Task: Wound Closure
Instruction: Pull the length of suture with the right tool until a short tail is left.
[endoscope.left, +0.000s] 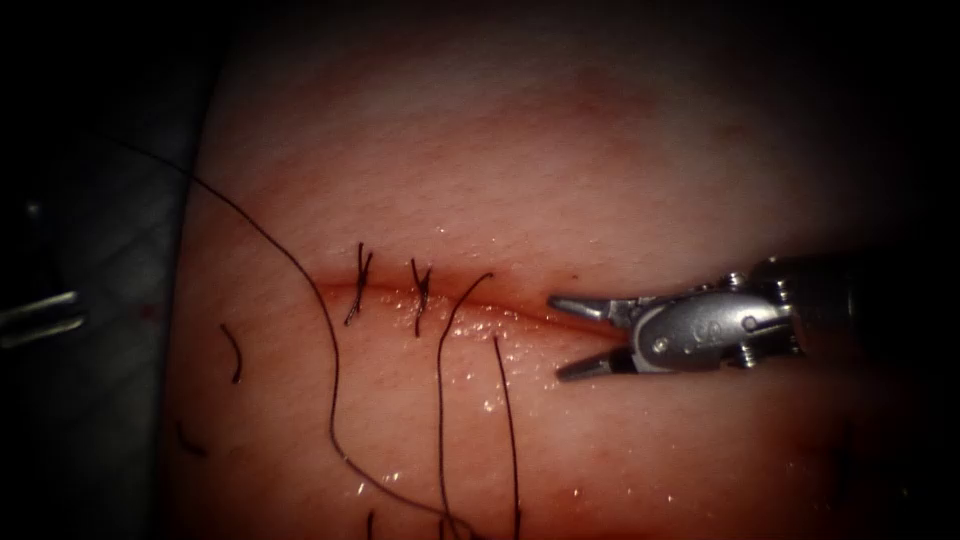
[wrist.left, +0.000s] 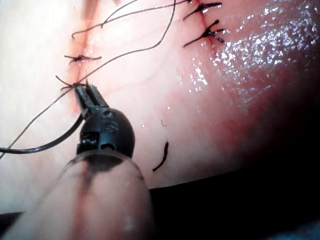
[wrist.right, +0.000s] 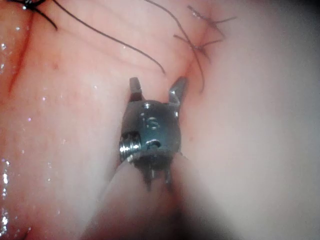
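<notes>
The right tool (endoscope.left: 578, 338) lies at the right end of the cut (endoscope.left: 520, 315), its long axis pointing left along the cut line, with jaws spread wide and holding nothing. The loose thread (endoscope.left: 440, 400) crosses the cut just left of the jaw tips. The left tool (wrist.left: 85, 95) has its jaws closed; what, if anything, it grips cannot be determined. No needle can be identified on the tissue (endoscope.left: 600, 150).

Bare pink tissue (endoscope.left: 620, 150) is seen above the cut. Below it, the way is crossed by loose dark thread strands (endoscope.left: 335, 380).
</notes>
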